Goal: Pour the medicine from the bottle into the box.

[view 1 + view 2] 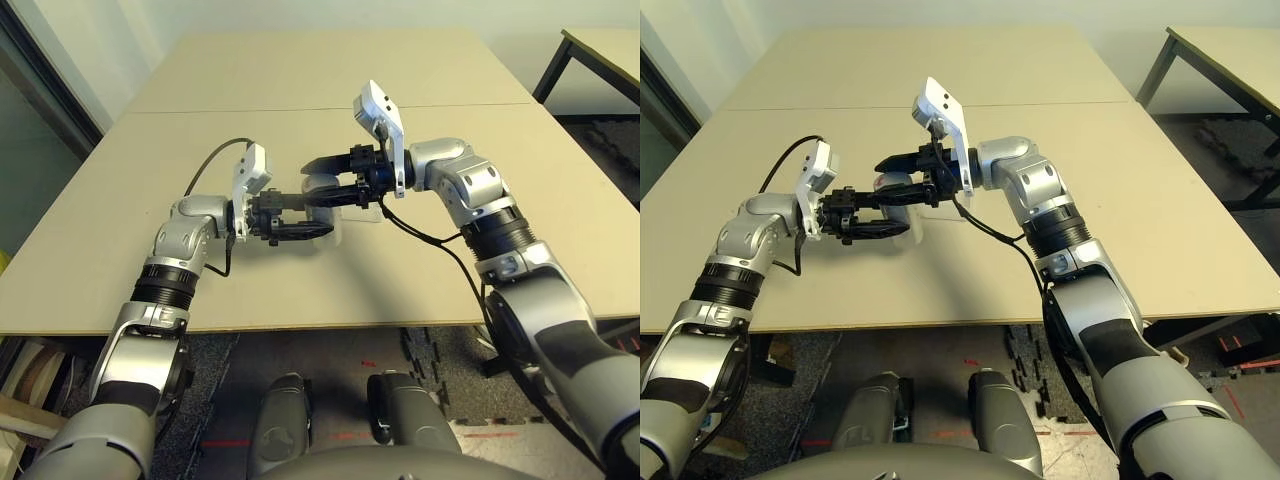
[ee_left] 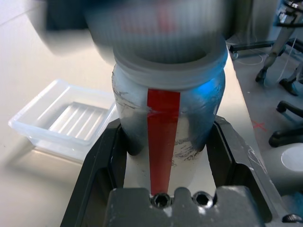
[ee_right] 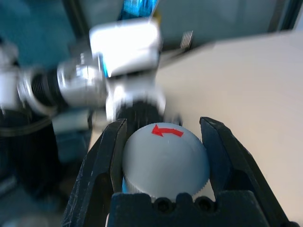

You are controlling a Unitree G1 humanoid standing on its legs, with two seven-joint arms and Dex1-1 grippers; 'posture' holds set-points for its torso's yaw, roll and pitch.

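Both grippers on the bottle

My left gripper [image 2: 165,156] reaches sideways and squeezes the bottle [image 2: 165,99] above the table [image 1: 300,80]. My right gripper [image 3: 163,156] pinches its grey cap [image 3: 163,161]. The clear box [image 2: 66,118] sits just beside, nothing inside

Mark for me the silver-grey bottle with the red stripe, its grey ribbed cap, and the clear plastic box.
Silver-grey bottle with red stripe [image 2: 163,142]: left wrist view, on the stripe.
Grey ribbed cap [image 3: 163,158]: right wrist view, top face below the red arrow.
Clear plastic box [image 2: 71,118]: left wrist view, ridged floor.
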